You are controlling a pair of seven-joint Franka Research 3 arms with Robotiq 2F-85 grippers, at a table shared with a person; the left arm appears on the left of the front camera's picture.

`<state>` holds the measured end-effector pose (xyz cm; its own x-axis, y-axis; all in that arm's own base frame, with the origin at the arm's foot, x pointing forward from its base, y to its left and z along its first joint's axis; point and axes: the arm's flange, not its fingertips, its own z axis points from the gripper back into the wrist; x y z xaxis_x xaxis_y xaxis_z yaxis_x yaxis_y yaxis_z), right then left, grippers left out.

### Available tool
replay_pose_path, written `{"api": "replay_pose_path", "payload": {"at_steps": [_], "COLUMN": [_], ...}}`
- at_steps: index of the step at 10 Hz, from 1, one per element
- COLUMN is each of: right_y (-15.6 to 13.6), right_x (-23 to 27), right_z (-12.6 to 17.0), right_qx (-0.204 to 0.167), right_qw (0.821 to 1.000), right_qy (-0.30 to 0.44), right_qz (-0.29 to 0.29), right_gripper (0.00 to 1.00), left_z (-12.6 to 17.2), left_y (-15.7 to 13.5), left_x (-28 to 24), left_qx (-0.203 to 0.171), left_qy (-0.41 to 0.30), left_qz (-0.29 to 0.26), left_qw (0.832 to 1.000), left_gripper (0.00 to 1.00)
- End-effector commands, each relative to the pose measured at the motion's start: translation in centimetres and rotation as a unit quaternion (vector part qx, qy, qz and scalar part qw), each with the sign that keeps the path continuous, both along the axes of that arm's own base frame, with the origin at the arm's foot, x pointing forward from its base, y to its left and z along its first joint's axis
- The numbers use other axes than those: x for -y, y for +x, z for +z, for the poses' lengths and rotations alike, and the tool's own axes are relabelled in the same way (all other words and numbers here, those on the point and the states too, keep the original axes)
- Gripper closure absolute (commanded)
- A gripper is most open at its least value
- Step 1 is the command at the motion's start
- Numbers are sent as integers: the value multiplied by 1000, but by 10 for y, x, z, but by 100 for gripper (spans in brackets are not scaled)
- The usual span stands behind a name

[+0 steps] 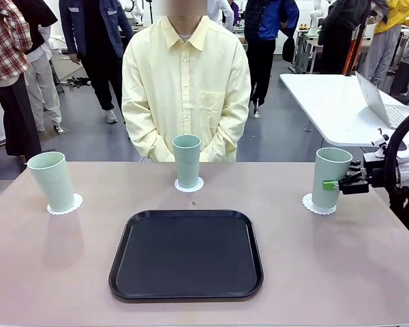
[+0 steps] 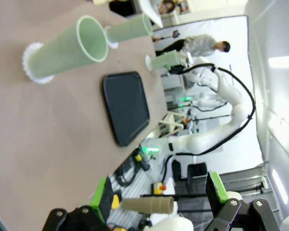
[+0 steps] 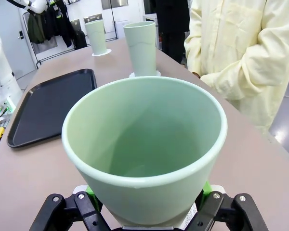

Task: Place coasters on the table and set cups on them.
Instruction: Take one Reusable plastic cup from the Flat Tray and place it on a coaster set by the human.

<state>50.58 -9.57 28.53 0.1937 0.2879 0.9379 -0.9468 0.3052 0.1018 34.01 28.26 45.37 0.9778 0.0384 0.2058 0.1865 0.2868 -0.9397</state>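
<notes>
Two of three pale mint-green cups stand on white lacy coasters on the beige table [image 1: 54, 272]. The left cup [image 1: 51, 180] sits on its coaster [image 1: 65, 205], and the middle cup [image 1: 187, 160] on its coaster [image 1: 189, 184]. The right cup [image 1: 329, 177] is held just over the right coaster [image 1: 318, 204]. My right gripper [image 1: 337, 184] is shut on this cup; in the right wrist view the cup [image 3: 144, 144] sits between the green pads [image 3: 92, 190]. My left gripper [image 2: 159, 192] hangs open and empty off the table's left side, well away from the nearest cup [image 2: 67, 48].
A black tray [image 1: 186, 253] lies bare in the middle front of the table. A person in a pale yellow shirt [image 1: 185, 82] stands at the far edge behind the middle cup. A white table with a laptop [image 1: 378, 102] stands at the back right.
</notes>
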Motion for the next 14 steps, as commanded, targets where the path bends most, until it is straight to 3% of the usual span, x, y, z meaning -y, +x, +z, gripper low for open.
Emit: {"api": "replay_pose_path", "payload": {"at_steps": [1, 10, 11, 14], "right_y": [8, 17, 17, 14], "right_x": [-2, -6, -6, -4], "right_z": [-5, -14, -14, -10], "right_qx": [7, 0, -1, -4], "right_qw": [1000, 1000, 999, 999], "right_qy": [-6, 2, 1, -12], "right_qz": [15, 30, 32, 30], "right_gripper": [15, 15, 0, 0], "left_z": [2, 2, 2, 2], "left_y": [-1, -1, -1, -1], "left_x": [0, 0, 0, 0], "left_qx": [2, 2, 2, 2], "left_qy": [0, 0, 0, 0], "left_qz": [4, 4, 4, 4], "left_qw": [1000, 1000, 1000, 1000], "left_gripper": [0, 0, 0, 0]}}
